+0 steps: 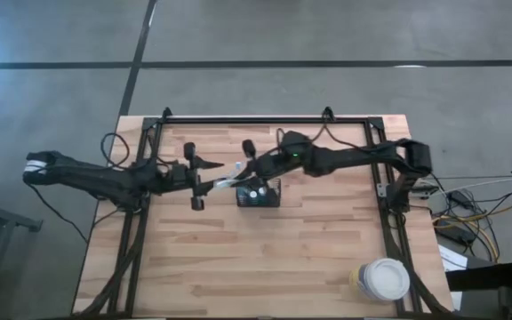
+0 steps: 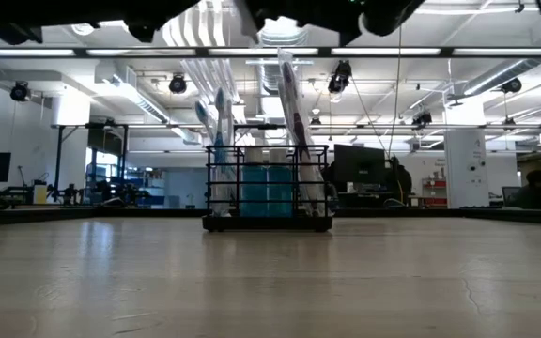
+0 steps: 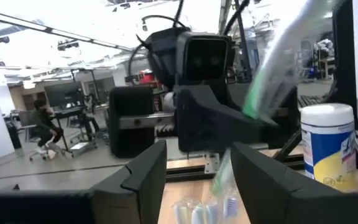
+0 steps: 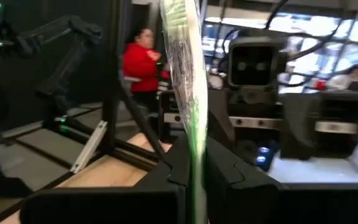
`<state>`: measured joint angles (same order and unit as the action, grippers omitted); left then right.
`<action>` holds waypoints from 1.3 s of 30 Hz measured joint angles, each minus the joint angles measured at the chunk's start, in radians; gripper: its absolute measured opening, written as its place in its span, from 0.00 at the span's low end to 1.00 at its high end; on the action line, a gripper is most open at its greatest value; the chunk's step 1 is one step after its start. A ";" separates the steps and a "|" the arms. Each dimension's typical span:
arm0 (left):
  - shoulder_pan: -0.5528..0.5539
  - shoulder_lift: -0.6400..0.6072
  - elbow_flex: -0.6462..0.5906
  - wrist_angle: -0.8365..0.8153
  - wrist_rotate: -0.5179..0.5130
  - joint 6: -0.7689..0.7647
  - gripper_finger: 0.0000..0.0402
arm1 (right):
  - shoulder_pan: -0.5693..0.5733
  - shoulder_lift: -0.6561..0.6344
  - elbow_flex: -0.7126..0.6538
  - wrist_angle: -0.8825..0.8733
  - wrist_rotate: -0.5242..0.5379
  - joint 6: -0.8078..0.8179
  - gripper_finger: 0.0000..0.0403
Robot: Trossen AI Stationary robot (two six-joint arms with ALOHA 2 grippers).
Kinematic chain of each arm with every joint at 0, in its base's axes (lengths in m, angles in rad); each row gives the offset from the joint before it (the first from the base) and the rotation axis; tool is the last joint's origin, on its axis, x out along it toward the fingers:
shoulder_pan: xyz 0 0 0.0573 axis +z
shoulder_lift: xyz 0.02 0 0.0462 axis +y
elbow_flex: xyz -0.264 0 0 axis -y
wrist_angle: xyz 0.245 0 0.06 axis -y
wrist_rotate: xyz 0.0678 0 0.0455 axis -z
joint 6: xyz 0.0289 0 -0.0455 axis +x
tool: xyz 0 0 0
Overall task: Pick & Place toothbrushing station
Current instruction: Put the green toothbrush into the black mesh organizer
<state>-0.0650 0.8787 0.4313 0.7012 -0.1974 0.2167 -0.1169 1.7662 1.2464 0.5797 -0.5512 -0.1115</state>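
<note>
The black wire-mesh caddy (image 1: 259, 193) stands on the wooden table (image 1: 265, 258) near its middle. In the low view the caddy (image 2: 269, 188) holds several upright toothbrushes (image 2: 219, 113) and two bottles (image 2: 267, 183). My right gripper (image 1: 244, 169) is high above the caddy's left side, shut on a green toothbrush in clear wrap (image 4: 185, 56). My left gripper (image 1: 197, 182) is open and empty, a little to the left of the caddy, facing my right gripper (image 3: 204, 112). The brush heads in the caddy (image 3: 204, 211) show below it. My right gripper pinches the green toothbrush's shaft (image 4: 196, 158) between its two fingers, which lie across it and come from the table's right side. The toothbrush slants, one end rising above the fingers (image 3: 303, 25) and the other reaching down toward the caddy (image 3: 222, 177). Whether that end is inside the caddy, I cannot tell.
A large canister with a white lid (image 1: 382, 280) stands at the table's near right corner; it also shows in the left wrist view (image 3: 328, 146). Black frame rails (image 1: 389, 204) run along the table's sides and far edge. People show in the room beyond the table (image 4: 143, 62).
</note>
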 joint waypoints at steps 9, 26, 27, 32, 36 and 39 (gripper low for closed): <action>0.009 0.019 -0.006 0.038 0.082 -0.007 0.47 | -0.011 0.098 0.088 0.002 -0.049 0.030 0.03; 0.007 -0.026 0.036 -0.052 0.217 -0.036 0.54 | -0.015 0.090 0.068 -0.007 -0.055 0.026 0.03; 0.007 -0.017 0.043 -0.068 0.214 -0.034 0.54 | -0.016 0.090 0.070 -0.007 -0.055 0.026 0.03; 0.007 0.038 0.081 -0.072 0.211 -0.033 0.54 | -0.015 0.090 0.074 -0.007 -0.054 0.026 0.03; 0.007 0.078 0.103 -0.074 0.211 -0.018 0.54 | -0.016 0.090 0.075 -0.007 -0.053 0.026 0.03; 0.008 0.101 0.121 -0.074 0.211 0.013 0.53 | -0.016 0.090 0.075 -0.012 -0.052 0.026 0.03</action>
<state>-0.0574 0.9795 0.5519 0.6267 0.0139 0.2295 -0.1333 1.8561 1.3216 0.5678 -0.6030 -0.0856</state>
